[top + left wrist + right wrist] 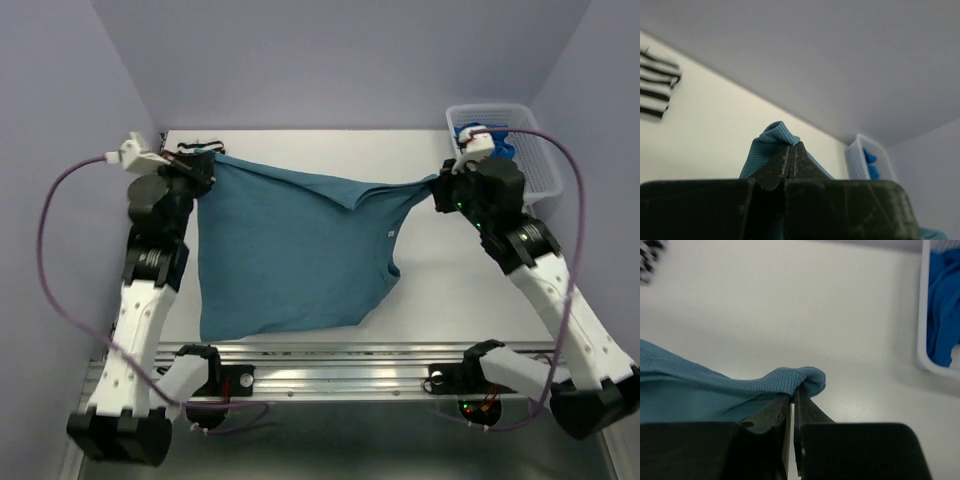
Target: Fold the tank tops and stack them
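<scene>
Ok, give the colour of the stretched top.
Tank top is teal blue; clearest in top external.

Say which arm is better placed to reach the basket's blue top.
Right, likely: the right gripper sits beside the basket; the left gripper is across the table. Both hold the teal top.

White matte surface point(450, 300), boxed in by pale lilac walls point(340, 60) behind, left and right of it. Along the surface's near edge, a silver metal rail point(340, 377) with a bright glare. Soft, even light, faint shadows only.
</scene>
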`<state>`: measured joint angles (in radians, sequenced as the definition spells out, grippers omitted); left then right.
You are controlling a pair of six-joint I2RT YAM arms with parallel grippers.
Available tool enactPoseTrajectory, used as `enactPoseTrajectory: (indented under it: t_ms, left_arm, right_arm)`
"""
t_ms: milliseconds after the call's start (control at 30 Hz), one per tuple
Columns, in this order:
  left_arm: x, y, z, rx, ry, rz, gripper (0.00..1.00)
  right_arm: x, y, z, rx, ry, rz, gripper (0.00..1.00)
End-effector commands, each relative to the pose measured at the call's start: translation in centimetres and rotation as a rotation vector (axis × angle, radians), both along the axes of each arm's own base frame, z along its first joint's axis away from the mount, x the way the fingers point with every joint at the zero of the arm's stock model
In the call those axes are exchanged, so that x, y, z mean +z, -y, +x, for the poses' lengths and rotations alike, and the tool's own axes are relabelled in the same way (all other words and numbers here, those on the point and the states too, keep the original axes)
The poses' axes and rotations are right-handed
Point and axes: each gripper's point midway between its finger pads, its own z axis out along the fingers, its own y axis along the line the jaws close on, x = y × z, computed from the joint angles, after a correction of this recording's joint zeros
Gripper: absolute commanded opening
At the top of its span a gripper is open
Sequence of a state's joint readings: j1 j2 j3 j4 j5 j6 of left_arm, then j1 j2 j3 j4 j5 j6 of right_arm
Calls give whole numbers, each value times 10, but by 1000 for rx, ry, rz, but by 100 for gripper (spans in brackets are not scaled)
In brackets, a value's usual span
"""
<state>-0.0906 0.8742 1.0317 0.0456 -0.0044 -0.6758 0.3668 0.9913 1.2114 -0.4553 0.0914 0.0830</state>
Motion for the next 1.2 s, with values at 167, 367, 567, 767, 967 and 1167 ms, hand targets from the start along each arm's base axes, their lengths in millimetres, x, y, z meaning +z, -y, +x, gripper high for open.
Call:
enactPoseTrajectory:
  t_ms: [167, 367, 567, 767, 967, 1167]
  left_arm:
    - [-189, -7, 160, 81, -574, 154, 99]
    - [-152, 9, 183, 64, -523, 210, 99]
    - [-193, 27, 147, -27, -599, 207, 99]
    - [-238, 62, 101, -190, -616, 138, 99]
    - [-271, 92, 90, -291, -652, 153, 99]
    - [-325, 98, 99, -311, -773, 177, 99]
  right_arm:
    - [-166, 1, 154, -43, -479, -64, 34]
    - [-155, -9, 170, 8, -468, -63, 100]
    - [-132, -11, 115, 17, -398, 62, 100]
    - [-179, 7, 42, -153, -487, 236, 100]
    - [-233, 27, -16, -273, -618, 235, 100]
    - [-274, 33, -42, -348, -751, 238, 97]
